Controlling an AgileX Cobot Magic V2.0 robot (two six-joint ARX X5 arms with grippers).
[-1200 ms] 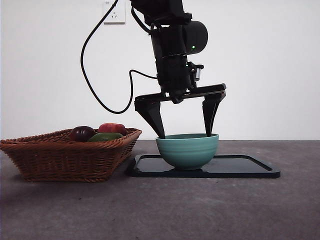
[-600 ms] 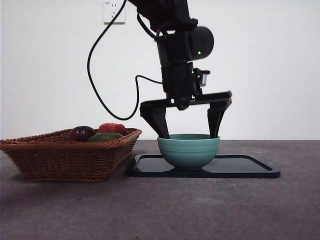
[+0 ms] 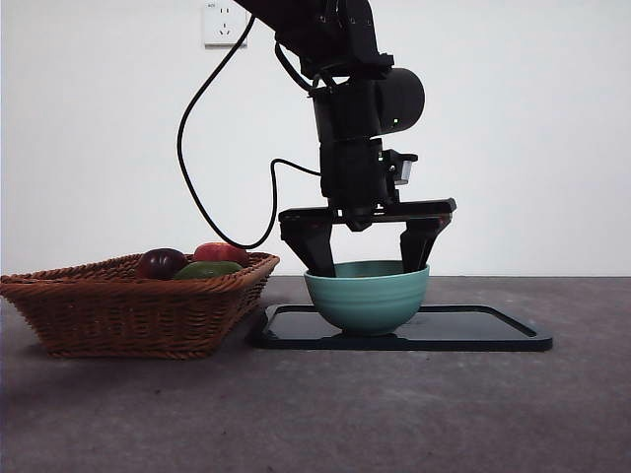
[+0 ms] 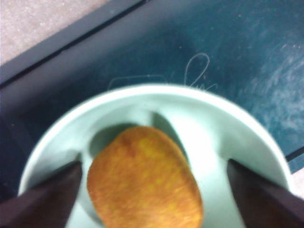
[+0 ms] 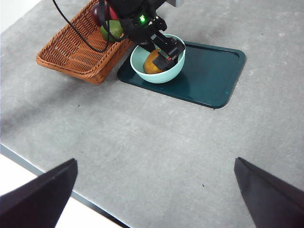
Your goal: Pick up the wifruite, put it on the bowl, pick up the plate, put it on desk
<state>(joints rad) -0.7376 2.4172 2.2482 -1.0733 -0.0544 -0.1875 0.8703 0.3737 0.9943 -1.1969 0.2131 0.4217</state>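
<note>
The orange-brown wifruite [image 4: 142,178] lies inside the mint-green bowl [image 3: 367,301], which stands on the dark teal plate [image 3: 473,330]. My left gripper [image 3: 367,264] reaches down into the bowl with its jaws open, one on each side of the fruit and not closed on it. The right wrist view shows the fruit [image 5: 152,62] in the bowl [image 5: 164,76] under the left arm. My right gripper [image 5: 154,199] is open and empty, high above the desk [image 5: 156,142] and far from the bowl.
A brown wicker basket [image 3: 128,305] stands left of the plate, holding a dark purple fruit [image 3: 161,262], a red fruit [image 3: 222,252] and a green fruit [image 3: 207,269]. The desk's near edge [image 5: 47,178] shows in the right wrist view.
My left gripper has come down lower over the bowl, its fingertips now dipping below the rim. The bowl has shifted slightly. The basket has not moved.
</note>
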